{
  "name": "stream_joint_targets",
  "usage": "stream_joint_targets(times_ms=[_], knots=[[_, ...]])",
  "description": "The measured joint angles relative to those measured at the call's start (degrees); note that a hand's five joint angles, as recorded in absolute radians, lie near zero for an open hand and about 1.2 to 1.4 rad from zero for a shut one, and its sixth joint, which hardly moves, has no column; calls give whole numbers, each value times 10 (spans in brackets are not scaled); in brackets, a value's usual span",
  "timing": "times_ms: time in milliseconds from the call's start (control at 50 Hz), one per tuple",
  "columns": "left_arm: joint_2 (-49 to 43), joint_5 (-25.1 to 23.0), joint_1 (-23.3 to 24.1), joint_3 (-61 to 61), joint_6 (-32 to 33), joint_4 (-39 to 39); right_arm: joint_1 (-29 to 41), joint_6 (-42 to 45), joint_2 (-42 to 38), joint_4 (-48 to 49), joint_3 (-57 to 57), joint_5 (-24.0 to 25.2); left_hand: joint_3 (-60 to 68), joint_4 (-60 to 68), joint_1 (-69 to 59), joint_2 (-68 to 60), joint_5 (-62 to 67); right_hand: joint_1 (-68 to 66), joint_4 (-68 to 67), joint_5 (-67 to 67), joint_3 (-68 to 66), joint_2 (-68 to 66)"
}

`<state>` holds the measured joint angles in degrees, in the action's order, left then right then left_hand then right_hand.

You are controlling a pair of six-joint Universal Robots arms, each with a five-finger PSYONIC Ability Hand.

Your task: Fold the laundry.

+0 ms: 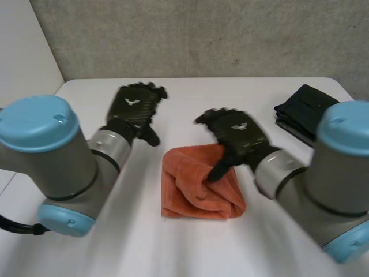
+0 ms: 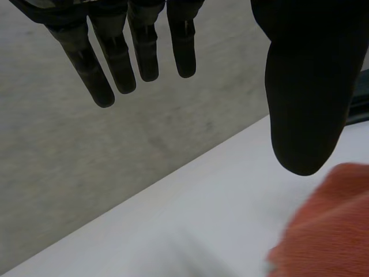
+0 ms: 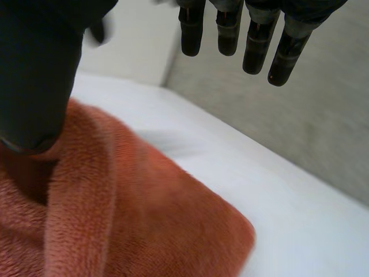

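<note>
An orange towel (image 1: 199, 184) lies folded and a little rumpled in the middle of the white table (image 1: 190, 248). My right hand (image 1: 236, 133) hovers over its far right corner, fingers straight and spread, thumb pointing down at the cloth. Along its own palm, the right hand (image 3: 34, 69) has its thumb just above a fold of the towel (image 3: 144, 219), and nothing is pinched. My left hand (image 1: 134, 109) is raised over bare table to the towel's far left, open and empty. From its wrist, the left hand (image 2: 300, 86) has straight fingers, and the towel's edge (image 2: 328, 231) lies beyond the thumb.
A stack of dark folded clothes (image 1: 305, 109) sits at the table's far right, behind my right arm. A grey wall (image 1: 202, 34) rises behind the table's far edge. Bare tabletop lies on the left side and in front of the towel.
</note>
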<state>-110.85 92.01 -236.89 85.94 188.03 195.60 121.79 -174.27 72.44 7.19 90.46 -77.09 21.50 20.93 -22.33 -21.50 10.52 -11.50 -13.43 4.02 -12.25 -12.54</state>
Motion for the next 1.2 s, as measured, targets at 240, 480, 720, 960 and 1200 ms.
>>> stream_joint_targets(times_ms=[240,480,720,960,1200], knots=[[-66,-21,82,-24,-37,-25,-79,-99,-10,-49,22,19,0,-2,0,0,0,0,0,0,0,0],[-92,17,109,-35,-37,-89,-71,-92,-52,-50,15,20,0,-2,0,0,0,0,0,0,0,0],[-124,74,99,-27,55,-96,-53,-72,-115,-48,-6,12,0,-2,0,1,-2,0,0,0,0,0],[-152,68,81,-19,105,-94,-23,11,-171,-48,-35,-20,0,-9,12,12,-19,7,0,0,0,0],[-39,3,73,-43,91,-97,-6,42,-57,3,-3,-58,0,-46,56,52,-52,8,0,-2,0,0]])
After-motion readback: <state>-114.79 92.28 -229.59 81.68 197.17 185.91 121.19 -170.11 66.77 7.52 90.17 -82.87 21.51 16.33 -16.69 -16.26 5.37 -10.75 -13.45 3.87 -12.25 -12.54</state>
